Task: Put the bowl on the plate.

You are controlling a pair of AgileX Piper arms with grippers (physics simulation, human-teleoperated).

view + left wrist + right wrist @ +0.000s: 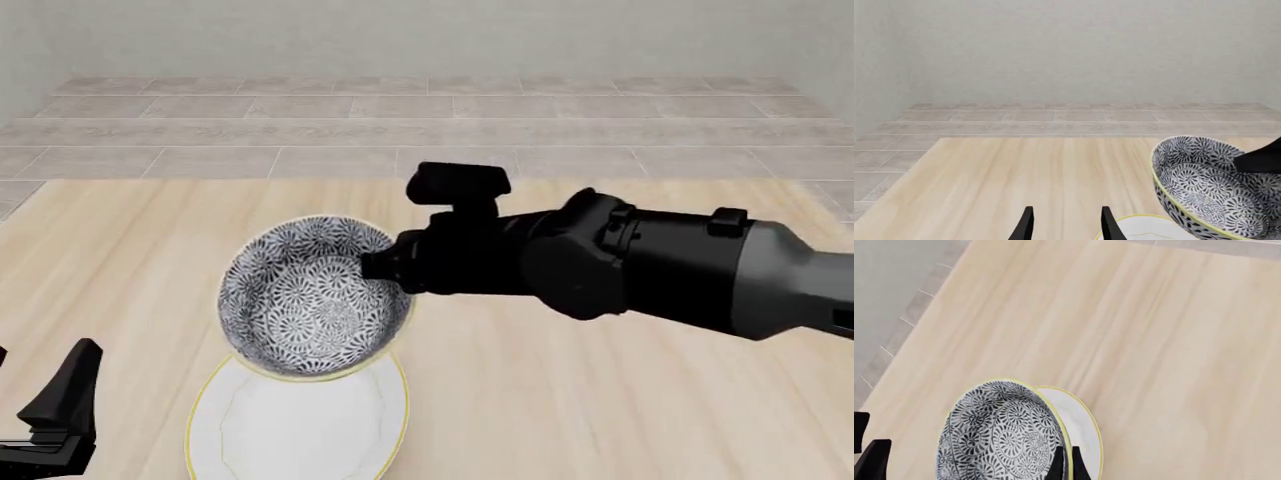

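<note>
The pale wood-grain worktop (601,400) carries everything, with grey floor tiles seen beyond its far edge. The black right arm (641,265) is reached in across it from the right side.

The wide, shallow plain white round plate with a thin yellow-gold rim (300,425) is laid flat on the worktop near the front, left of centre. The deep round ceramic bowl with a dense grey-and-white floral pattern and a yellow-gold rim (314,305) is held clear of the worktop, just above the plate's far edge and overlapping it in the front view. It is tilted, so that its opening is turned toward the front camera and slightly up; being round, no long axis is shown, only the axis through its mouth, which is leaned off vertical.

The right claw (1066,465) is pinched on the bowl's rim wall, one finger inside and one outside. The left claw (1064,222) is spread and holds nothing, off to the plate's left.

The bowl is judged to be stiff, fairly heavy, glazed and slippery, and breakable; a rim pinch lets it swing, so a gentle lowering is called for, levelled before release.
</note>
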